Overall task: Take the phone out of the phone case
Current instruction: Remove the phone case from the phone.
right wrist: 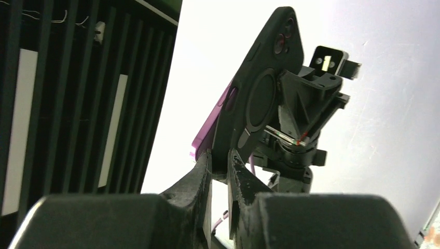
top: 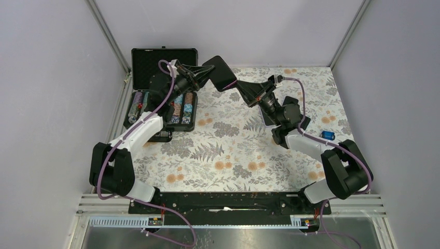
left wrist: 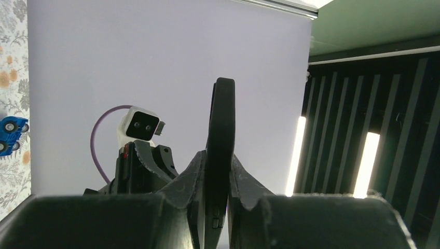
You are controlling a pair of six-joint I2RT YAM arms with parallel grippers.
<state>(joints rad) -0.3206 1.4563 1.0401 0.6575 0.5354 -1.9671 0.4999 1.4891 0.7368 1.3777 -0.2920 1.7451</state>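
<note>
Where the two arms meet: we find the phone case (top: 224, 72) raised off the worktop (top: 228, 150), in the upper middle of the top view, with a claw at each end.
Left claw (top: 207, 70): pressed together on the phone case. In the left wrist view we see its fingers (left wrist: 194, 176) pinching the black shell edge-on at lower centre of the frame.
Right claw (top: 240, 87): pinching the opposite end. In the right wrist view its fingers (right wrist: 200, 176) close on the lower end of the phone case, whose back faces the lens.
Phone (right wrist: 210, 127): we see only a purple edge along the left side of the phone case in the right wrist view. We cannot tell how far it sits in the shell.
Black box (top: 163, 59): open, upper left of the top view, with rows of chips (top: 181, 106) inside.
Blue toy car (top: 328, 135): on the worktop at the right of the top view, beside the right arm.
</note>
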